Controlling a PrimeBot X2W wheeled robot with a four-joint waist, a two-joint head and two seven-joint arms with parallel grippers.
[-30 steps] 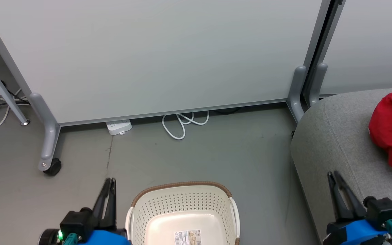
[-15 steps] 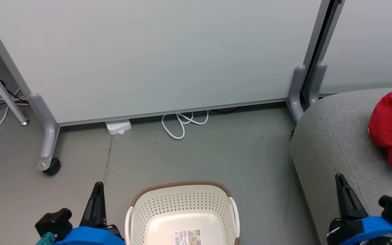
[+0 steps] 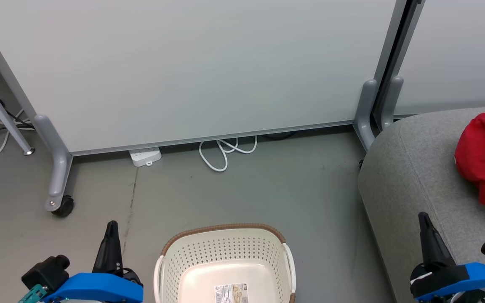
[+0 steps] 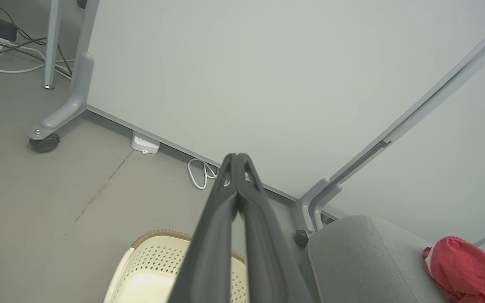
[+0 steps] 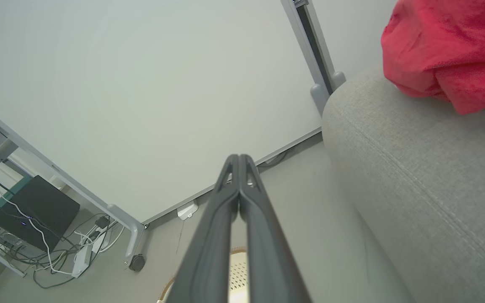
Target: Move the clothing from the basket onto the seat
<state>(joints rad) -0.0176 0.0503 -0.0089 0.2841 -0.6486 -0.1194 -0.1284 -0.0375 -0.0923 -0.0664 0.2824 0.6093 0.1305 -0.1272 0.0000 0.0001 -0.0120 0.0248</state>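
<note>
Jaws pressed together and empty on my left gripper [image 4: 237, 157] and right gripper [image 5: 239, 157], the basket [image 3: 222, 229] shows a bare floor and the red clothing [image 3: 484, 155] lies heaped on the seat [image 3: 411, 176], so I judge the move essentially done.

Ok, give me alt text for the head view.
Red clothing lies on the grey seat at right; the white basket at bottom centre looks empty where visible. The left hand and right hand, both shut, sit at the lower corners.
</note>
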